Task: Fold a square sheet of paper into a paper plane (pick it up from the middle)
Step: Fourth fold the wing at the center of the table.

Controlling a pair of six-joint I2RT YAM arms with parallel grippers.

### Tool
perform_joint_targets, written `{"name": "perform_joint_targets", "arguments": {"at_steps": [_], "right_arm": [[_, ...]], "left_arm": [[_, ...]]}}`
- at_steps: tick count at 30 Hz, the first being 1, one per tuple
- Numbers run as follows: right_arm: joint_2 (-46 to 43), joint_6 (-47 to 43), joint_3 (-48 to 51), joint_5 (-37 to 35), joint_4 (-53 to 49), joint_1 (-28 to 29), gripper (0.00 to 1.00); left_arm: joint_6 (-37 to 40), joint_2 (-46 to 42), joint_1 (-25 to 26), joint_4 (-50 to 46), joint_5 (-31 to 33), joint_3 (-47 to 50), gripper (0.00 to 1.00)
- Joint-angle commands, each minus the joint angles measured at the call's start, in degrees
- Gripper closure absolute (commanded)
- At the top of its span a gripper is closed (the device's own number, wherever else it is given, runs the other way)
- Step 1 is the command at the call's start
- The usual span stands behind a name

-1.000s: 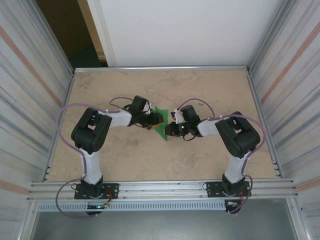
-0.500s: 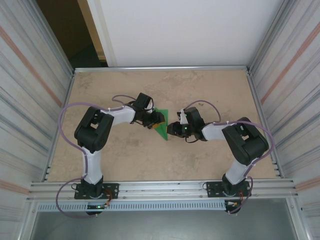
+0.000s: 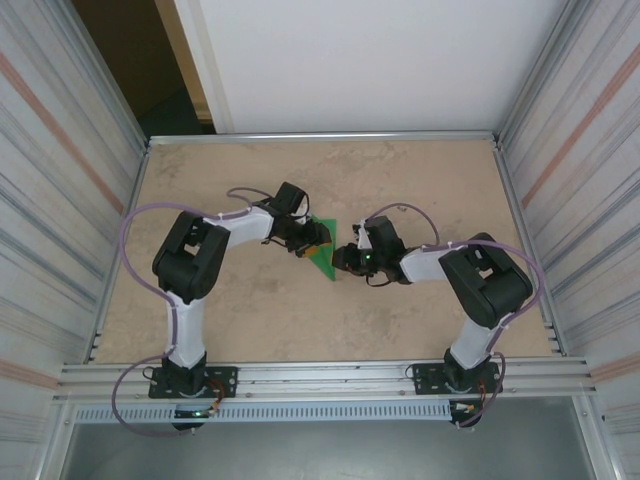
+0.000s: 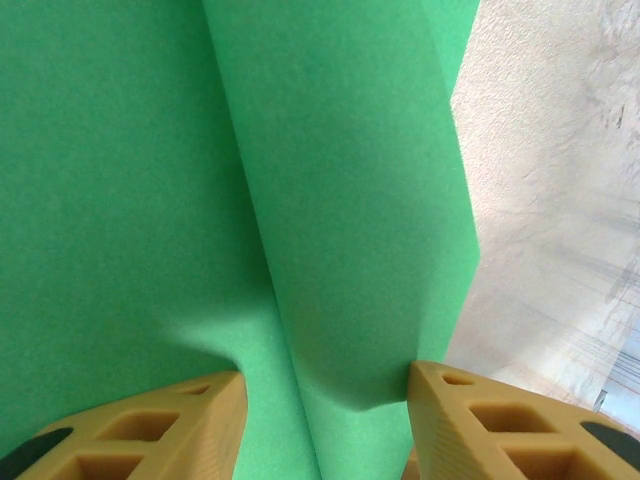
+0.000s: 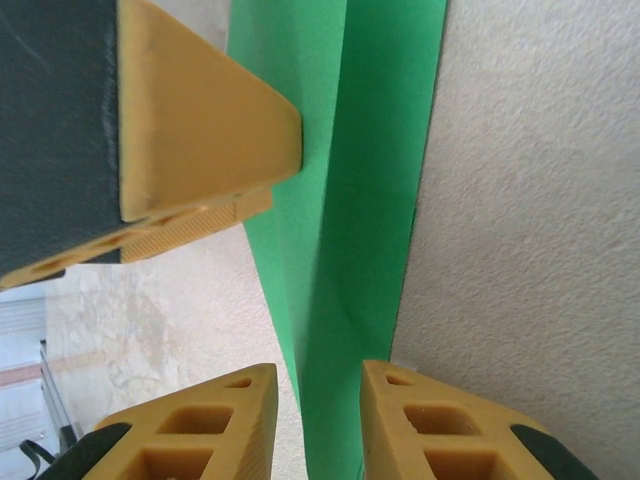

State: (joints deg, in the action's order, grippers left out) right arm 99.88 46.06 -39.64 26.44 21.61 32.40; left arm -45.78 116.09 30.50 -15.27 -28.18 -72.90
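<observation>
Left gripper (image 4: 325, 372) jaws stand parted astride a raised crease in the square sheet of paper (image 4: 120, 200). Right gripper (image 5: 318, 368) jaws, narrowly parted, flank its edge.

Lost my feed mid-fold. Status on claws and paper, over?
Left claw open, straddling the green paper at a crease. Right claw narrow around its folded edge, grip unclear. Left fingertip crowds the right claw.

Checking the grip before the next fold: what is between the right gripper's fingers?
A folded strip of green paper runs between them, seen in the right wrist view.
</observation>
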Motion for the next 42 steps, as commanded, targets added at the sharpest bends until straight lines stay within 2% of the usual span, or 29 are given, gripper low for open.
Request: {"name": "perform_joint_targets", "arguments": {"at_steps": [1, 10, 33, 42], "right_arm": [[1.51, 0.78, -1.85, 1.52, 0.89, 0.35, 0.73], [3.68, -0.04, -3.5, 3.0, 0.9, 0.96, 0.74], [5.07, -0.09, -2.12, 4.86, 2.84, -0.41, 0.93], [6.66, 1.89, -0.42, 8.36, 6.58, -1.63, 0.95]], "left_arm": [[0.61, 6.87, 0.58, -10.62, 7.71, 2.97, 0.5], [0.78, 8.23, 0.61, -12.84, 7.84, 1.63, 0.49], [1.09, 7.39, 0.59, -13.03, 6.96, 0.93, 0.49], [2.62, 1.93, 0.2, -10.75, 1.76, -3.66, 0.44]]}}
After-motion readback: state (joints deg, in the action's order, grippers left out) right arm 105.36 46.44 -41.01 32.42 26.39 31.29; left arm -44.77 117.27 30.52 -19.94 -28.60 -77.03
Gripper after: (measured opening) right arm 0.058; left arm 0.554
